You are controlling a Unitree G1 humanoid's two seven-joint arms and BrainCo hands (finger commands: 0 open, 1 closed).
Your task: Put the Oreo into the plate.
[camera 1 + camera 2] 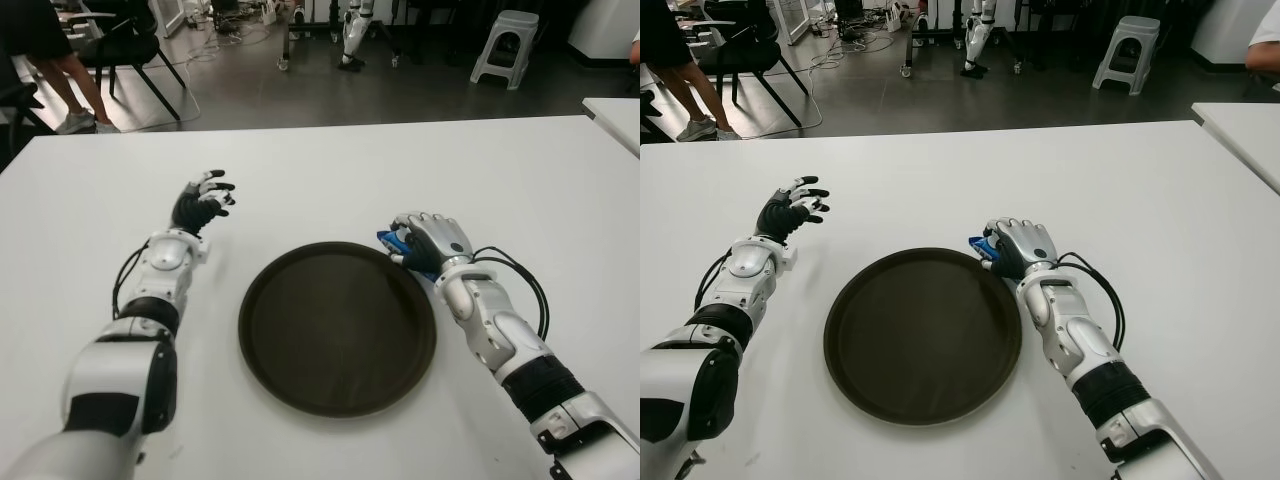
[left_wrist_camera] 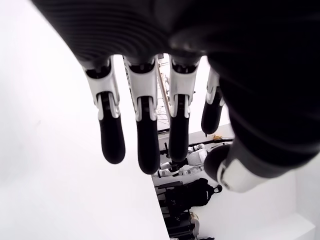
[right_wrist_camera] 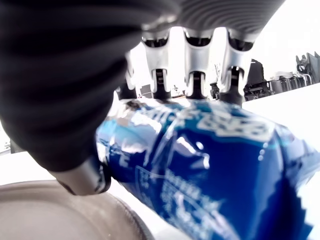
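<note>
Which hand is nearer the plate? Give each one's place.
Right. The right hand, its fingers wrapped around the blue Oreo pack, sits just past the plate's far right rim. The left hand shows open and empty, well off the plate's far left.

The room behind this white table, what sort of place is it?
Probably a robotics lab or workshop: another robot's legs stand on the grey floor, cables trail across it, and a plastic stool and black chair sit about.
</note>
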